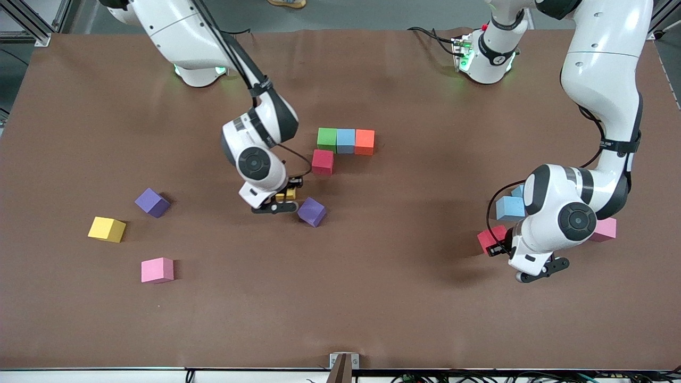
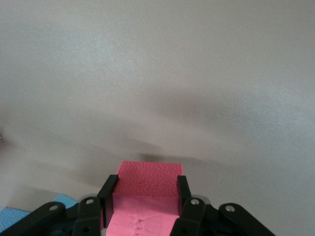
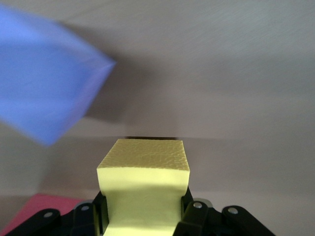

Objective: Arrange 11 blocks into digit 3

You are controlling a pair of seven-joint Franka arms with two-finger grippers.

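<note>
A green (image 1: pixel 326 139), a light blue (image 1: pixel 346 141) and an orange block (image 1: pixel 365 142) form a touching row, with a red block (image 1: pixel 323 161) against the green one on the side nearer the camera. My right gripper (image 1: pixel 282 202) is shut on a yellow block (image 3: pixel 145 187) just nearer the camera than that red block, with a tilted purple block (image 1: pixel 312 211) beside it. My left gripper (image 1: pixel 540 270) is shut on a red block (image 2: pixel 147 194) at the left arm's end of the table, low over bare table.
Loose purple (image 1: pixel 152 202), yellow (image 1: pixel 107 229) and pink (image 1: pixel 157 270) blocks lie toward the right arm's end. Around the left arm's wrist sit two light blue blocks (image 1: pixel 509 208) and a pink one (image 1: pixel 605 230).
</note>
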